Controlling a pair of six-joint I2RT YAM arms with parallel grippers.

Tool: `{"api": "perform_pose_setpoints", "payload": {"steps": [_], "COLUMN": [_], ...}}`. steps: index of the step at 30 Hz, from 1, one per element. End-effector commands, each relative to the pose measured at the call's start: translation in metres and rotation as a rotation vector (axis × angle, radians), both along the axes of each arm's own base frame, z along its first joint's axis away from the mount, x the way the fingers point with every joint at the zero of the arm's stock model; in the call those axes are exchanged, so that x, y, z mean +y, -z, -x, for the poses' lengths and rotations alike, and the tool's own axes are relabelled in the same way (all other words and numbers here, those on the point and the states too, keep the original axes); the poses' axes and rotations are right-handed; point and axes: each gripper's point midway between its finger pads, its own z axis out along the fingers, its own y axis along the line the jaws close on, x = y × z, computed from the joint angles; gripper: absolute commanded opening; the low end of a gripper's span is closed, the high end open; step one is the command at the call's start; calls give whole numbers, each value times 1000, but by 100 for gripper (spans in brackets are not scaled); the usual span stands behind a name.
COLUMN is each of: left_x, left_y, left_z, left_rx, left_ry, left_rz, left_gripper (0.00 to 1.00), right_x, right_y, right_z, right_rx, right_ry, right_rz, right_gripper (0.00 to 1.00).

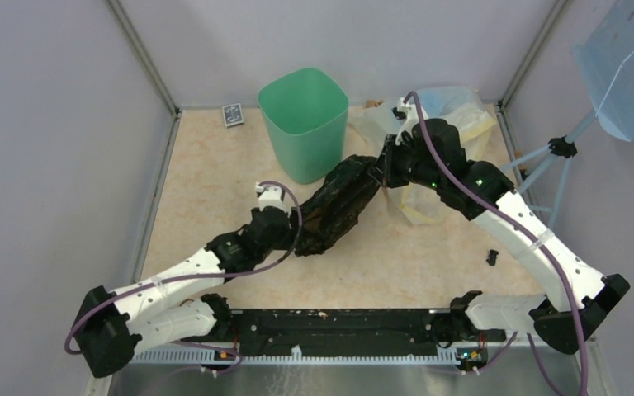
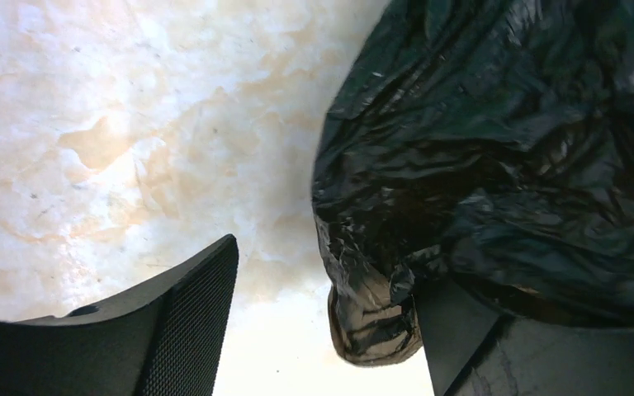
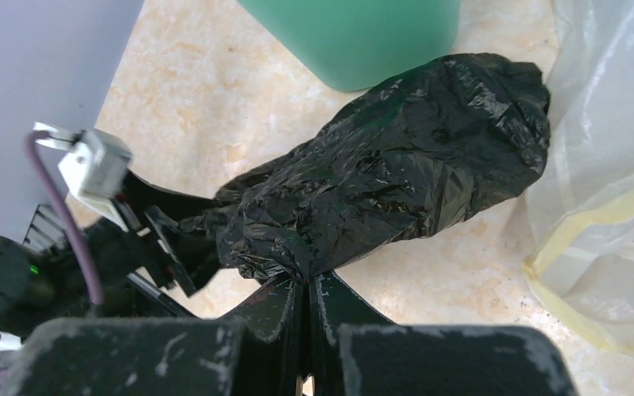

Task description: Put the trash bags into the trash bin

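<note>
Your black bag (image 1: 338, 202) hangs stretched over the bench (image 1: 215, 190) just in front of the green bin (image 1: 304, 120), outside it. Your right fingers (image 3: 281, 313) pinch the end nearer the bin. Your left fingers (image 2: 182, 322) gape wide, the bag's other end against one. A pale plastic heap (image 1: 462, 107) crowds the right side. The print on the small blue box (image 1: 232, 115) by the back wall is too small to read.

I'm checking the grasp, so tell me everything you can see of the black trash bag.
The black trash bag is thin, glossy, crinkled plastic, bunched into a long bundle hanging diagonally over the beige table, close to the mint-green bin but not in it. The right end effector is shut on a pinched fold. The left end effector is open at its near end, the bag draped against one finger. A pale plastic heap lies beside it.
</note>
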Motion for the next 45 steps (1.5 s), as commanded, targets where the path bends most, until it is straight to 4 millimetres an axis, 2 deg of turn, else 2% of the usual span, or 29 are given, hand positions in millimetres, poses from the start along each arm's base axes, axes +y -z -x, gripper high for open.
{"api": "perform_pose_setpoints", "payload": {"steps": [1,5,7,13,16,19,21,23,24,26,29,30,33,37,39,42,45], "left_x": [0,23,34,62,76,84,83,76,71,56,53,52,47,34,24,15,20], "left_y": [-27,-33,-34,-31,-22,-14,-12,-19,-26,-45,-69,-75,-84,-71,-65,-63,-78], "left_z": [-13,-22,-29,-44,-48,-52,-52,-53,-53,-49,-48,-49,-52,-59,-61,-62,-65], "left_rx": [-72,-90,-85,-47,-19,8,12,-8,-30,-67,-126,-143,-181,-141,-118,-109,-145], "left_ry": [33,-34,-72,-183,-230,-245,-228,-182,-126,-7,30,33,67,103,147,175,153], "left_rz": [138,102,83,86,94,129,154,175,176,195,214,219,236,252,282,312,299], "left_gripper": [82,82,76,50,43,34,28,24,24,33,69,76,80,76,71,36,5], "right_x": [-13,-13,-10,-16,-21,-24,-28,-27,-26,-18,-10,-8,-5,-2,-1,-4,-10], "right_y": [-19,-20,-21,-23,-25,-27,-28,-27,-26,-26,-30,-32,-38,-43,-46,-52,-62], "right_z": [1,-1,1,-1,-1,-1,-4,-4,-4,-1,1,1,1,1,1,0,-2], "right_rx": [-49,-50,-45,-49,-54,-60,-70,-67,-67,-57,-63,-66,-74,-77,-79,-89,-111], "right_ry": [14,17,-4,11,27,34,53,44,40,-6,-49,-58,-70,-78,-81,-67,-41], "right_rz": [-17,-22,-33,-23,-19,-17,-10,-8,-6,-18,-39,-47,-65,-78,-86,-88,-72], "right_gripper": [0,0,0,0,0,0,0,0,0,0,0,0,0,0,0,0,0]}}
